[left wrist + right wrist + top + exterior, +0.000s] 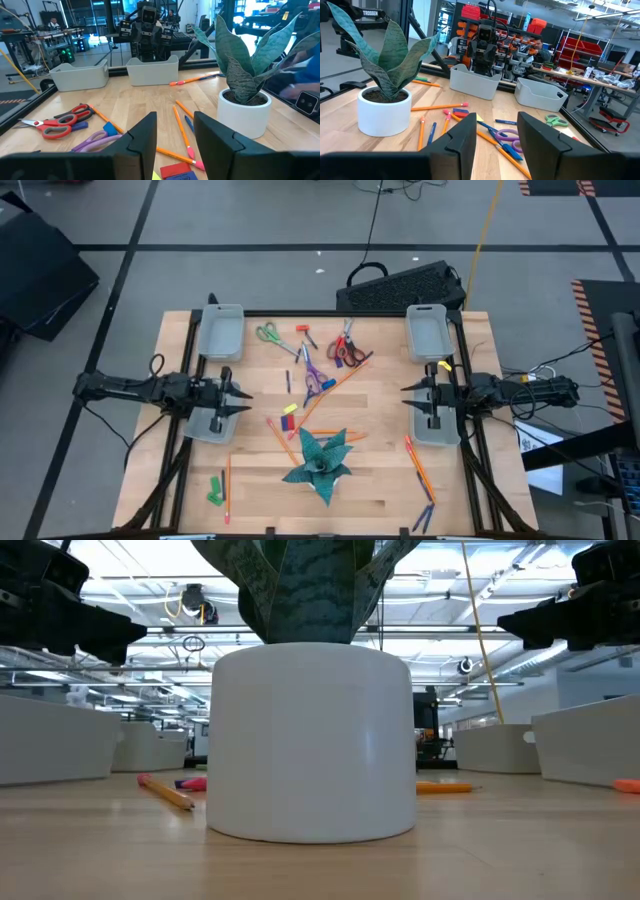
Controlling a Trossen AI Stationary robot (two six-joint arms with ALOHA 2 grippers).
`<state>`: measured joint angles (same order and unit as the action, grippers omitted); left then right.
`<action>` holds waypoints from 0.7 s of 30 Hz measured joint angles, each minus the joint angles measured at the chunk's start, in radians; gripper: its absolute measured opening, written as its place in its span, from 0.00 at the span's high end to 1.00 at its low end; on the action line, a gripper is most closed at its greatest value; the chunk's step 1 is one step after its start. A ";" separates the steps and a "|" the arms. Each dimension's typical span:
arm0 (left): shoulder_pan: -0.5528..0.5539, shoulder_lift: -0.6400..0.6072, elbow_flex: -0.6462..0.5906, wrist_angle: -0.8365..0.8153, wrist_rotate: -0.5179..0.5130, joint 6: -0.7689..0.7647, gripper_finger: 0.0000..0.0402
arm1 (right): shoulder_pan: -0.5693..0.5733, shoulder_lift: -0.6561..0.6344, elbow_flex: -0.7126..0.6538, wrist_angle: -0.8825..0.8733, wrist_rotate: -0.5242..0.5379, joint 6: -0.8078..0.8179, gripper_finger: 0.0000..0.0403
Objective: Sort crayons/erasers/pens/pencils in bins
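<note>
Both pincers, left pincer [243, 396] and right pincer [408, 397], gape empty above bins [222, 332].

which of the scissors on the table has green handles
The green-handled scissors lie farthest toward the left arm's side, next to the far left bin. The other pairs are red and purple, nearer the table's middle.

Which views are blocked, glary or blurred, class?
Low view: the white plant pot fills the middle, hiding much of the table, and bright ceiling lights glare behind. Left wrist view: blurred blue streak at the right edge behind the plant. High view: even light, soft shadows under both arms.
</note>
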<state>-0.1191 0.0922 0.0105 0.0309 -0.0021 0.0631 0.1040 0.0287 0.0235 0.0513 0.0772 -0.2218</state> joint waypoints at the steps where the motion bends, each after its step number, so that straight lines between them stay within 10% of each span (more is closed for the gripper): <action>1: 0.000 0.000 0.000 0.000 0.000 0.000 0.67 | 0.000 0.000 0.000 0.000 0.000 0.000 0.67; 21: 0.000 0.000 0.000 0.000 0.000 0.000 0.67 | 0.002 0.002 0.000 0.149 -0.003 0.172 0.67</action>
<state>-0.1188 0.0925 0.0107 0.0311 -0.0018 0.0631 0.1055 0.0311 0.0235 0.2005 0.0738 -0.0503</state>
